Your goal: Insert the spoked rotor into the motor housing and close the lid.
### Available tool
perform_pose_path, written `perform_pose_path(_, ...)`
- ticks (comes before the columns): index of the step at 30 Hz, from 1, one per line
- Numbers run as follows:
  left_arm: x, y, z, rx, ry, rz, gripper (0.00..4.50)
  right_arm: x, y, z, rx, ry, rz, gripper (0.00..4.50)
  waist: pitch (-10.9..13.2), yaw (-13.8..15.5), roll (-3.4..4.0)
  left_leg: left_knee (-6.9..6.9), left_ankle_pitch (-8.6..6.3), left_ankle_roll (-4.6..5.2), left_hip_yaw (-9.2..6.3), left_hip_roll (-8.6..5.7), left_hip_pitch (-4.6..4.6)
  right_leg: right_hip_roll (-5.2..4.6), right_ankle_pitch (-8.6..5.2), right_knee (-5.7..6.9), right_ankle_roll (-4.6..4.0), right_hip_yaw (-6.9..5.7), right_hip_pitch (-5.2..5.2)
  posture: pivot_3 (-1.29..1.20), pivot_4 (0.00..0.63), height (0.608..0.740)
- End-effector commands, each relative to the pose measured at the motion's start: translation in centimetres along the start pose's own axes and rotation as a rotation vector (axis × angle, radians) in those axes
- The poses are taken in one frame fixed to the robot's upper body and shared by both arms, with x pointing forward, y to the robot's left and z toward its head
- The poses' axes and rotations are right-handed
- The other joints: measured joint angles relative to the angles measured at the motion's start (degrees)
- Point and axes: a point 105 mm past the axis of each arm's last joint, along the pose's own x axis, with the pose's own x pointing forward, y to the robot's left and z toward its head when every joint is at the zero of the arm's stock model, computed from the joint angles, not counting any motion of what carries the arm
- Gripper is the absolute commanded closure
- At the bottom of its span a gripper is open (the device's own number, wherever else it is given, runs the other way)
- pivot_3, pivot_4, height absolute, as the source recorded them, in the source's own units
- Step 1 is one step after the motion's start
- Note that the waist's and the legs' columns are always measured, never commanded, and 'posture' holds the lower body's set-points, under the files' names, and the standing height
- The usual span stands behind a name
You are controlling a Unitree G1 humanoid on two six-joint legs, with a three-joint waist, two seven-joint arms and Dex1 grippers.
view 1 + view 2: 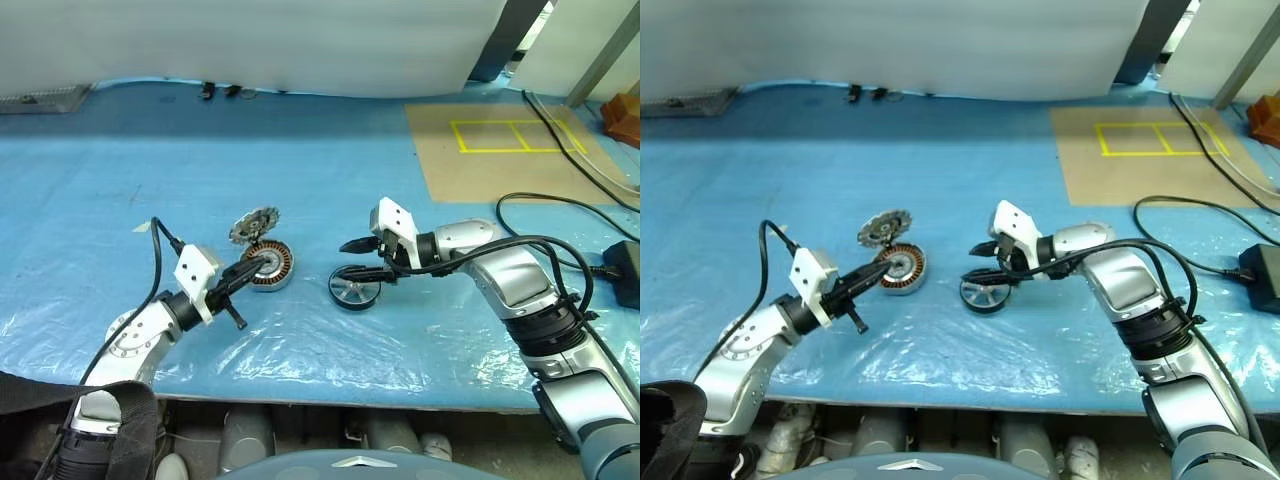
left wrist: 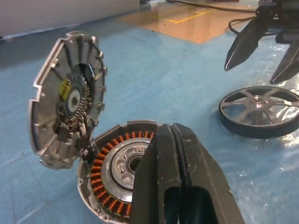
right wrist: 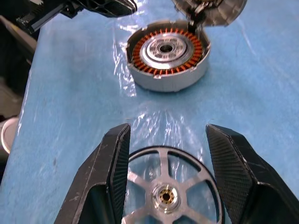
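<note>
Here, the pick-up step. Left gripper, fingers pressed together and empty, points at the open motor housing, its lid tilted up behind. Spoked rotor lies flat on the blue sheet, just below the right gripper, whose spread, empty jaws must next descend and close on its rim.

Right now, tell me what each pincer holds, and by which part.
Nothing is held. The left pincer is shut empty over the motor housing; the right pincer hangs open above the spoked rotor, which lies on the table.
</note>
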Motion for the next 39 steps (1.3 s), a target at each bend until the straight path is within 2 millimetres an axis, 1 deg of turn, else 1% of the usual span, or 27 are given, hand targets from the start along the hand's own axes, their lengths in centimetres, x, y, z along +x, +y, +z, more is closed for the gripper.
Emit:
perform_pose_path(1, 0.1, -0.5, 0.6, 0.04, -0.038, -0.003, 4.46, -0.8, 0.0, 0.8, -0.037, 0.061, 0.015, 1.89, 0.01, 0.0, 0.01, 0.0, 0.0, 0.0, 0.0, -0.01, -0.01, -0.01, 0.02, 0.0, -0.02, 0.0, 0.0, 0.0, 0.15, 0.74)
perform_pose_path(7, 0.4, -0.6, 0.4, 0.03, -0.035, -0.005, 4.46, -0.9, -0.3, 0.1, -0.023, 0.151, 0.009, 1.89, 0.01, 0.03, 0.01, -0.01, 0.0, 0.0, 0.0, 0.01, 0.0, 0.0, 0.02, 0.02, -0.03, 0.0, 0.0, 0.0, 0.15, 0.74)
perform_pose_path(11, 0.3, -0.7, -0.3, 0.024, -0.004, -0.016, 4.46, -0.9, -0.2, -0.4, 0.001, 0.176, 0.008, 1.89, 0.01, 0.03, 0.01, -0.01, 0.0, -0.01, 0.0, 0.01, 0.0, 0.0, 0.03, 0.03, -0.04, 0.0, 0.0, 0.0, 0.15, 0.74)
perform_pose_path(15, 0.3, -0.7, -0.5, 0.033, 0.006, -0.014, 4.46, -0.9, 0.0, -1.5, 0.025, 0.215, 0.006, 1.89, 0.01, 0.06, 0.01, 0.02, 0.0, -0.01, 0.0, 0.01, 0.0, 0.0, 0.03, 0.05, -0.04, 0.0, 0.0, 0.0, 0.15, 0.74)
perform_pose_path(21, 0.3, -1.1, -0.9, 0.018, 0.025, -0.027, 4.46, -0.6, -0.4, -2.6, 0.002, 0.263, -0.017, 1.89, 0.01, 0.04, 0.01, 0.02, 0.01, -0.01, 0.0, 0.02, 0.01, 0.0, 0.03, 0.08, -0.04, 0.0, 0.01, 0.0, 0.15, 0.74)
perform_pose_path(26, 0.4, -1.2, -0.9, 0.009, 0.022, -0.026, 4.46, 0.0, -0.4, -2.8, 0.001, 0.265, -0.019, 1.89, 0.01, 0.06, 0.01, 0.04, 0.01, -0.01, 0.0, 0.01, 0.01, 0.0, 0.03, 0.1, -0.05, 0.01, 0.01, 0.0, 0.15, 0.74)
perform_pose_path(32, 0.4, -0.8, -0.6, 0.015, 0.018, -0.018, 4.46, 0.3, -0.6, -3.6, -0.01, 0.303, -0.025, 1.89, 0.01, 0.07, 0.01, 0.06, 0.01, -0.01, 0.0, 0.01, 0.02, 0.0, 0.04, 0.13, -0.05, 0.01, 0.02, 0.0, 0.15, 0.74)
perform_pose_path(33, 0.4, -0.8, -0.6, 0.017, 0.017, -0.016, 4.5, 0.3, -0.6, -3.7, -0.015, 0.306, -0.026, 2.24, 0.0, 0.07, 0.01, 0.07, 0.01, -0.01, 0.0, 0.01, 0.02, 0.0, 0.04, 0.14, -0.05, 0.01, 0.03, 0.0, 0.15, 0.74)
perform_pose_path(34, 0.3, -0.7, -0.6, 0.018, 0.016, -0.014, 4.5, 0.4, -0.6, -3.7, -0.023, 0.31, -0.023, 2.42, -0.02, 0.01, -0.02, 0.07, 0.01, -0.01, 0.0, 0.01, 0.03, 0.0, 0.04, 0.14, -0.05, 0.01, 0.04, 0.0, 0.15, 0.74)
perform_pose_path(35, 0.3, -0.6, -0.5, 0.02, 0.016, -0.013, 4.5, 0.4, -0.6, -3.7, -0.028, 0.31, -0.02, 2.72, -0.03, -0.07, -0.04, 0.06, 0.01, -0.01, 0.0, 0.02, 0.03, 0.0, 0.04, 0.14, -0.05, 0.01, 0.12, 0.0, 0.15, 0.74)
perform_pose_path(38, 0.2, -0.5, -0.3, 0.029, 0.013, -0.01, 4.5, 0.5, -0.8, -3.0, -0.045, 0.286, -0.03, 3.26, -0.04, -0.22, -0.06, 0.07, 0.0, 0.0, 0.01, 0.04, 0.21, 0.0, 0.03, 0.15, -0.04, 0.02, 0.33, 0.0, 0.15, 0.74)
perform_pose_path(39, 0.2, -0.4, -0.3, 0.034, 0.012, -0.006, 4.5, 0.5, -1.0, -2.7, -0.052, 0.274, -0.035, 3.26, -0.04, -0.22, -0.06, 0.1, 0.0, -0.01, 0.01, 0.04, 0.25, 0.0, 0.02, 0.17, -0.03, 0.02, 0.36, 0.0, 0.15, 0.74)
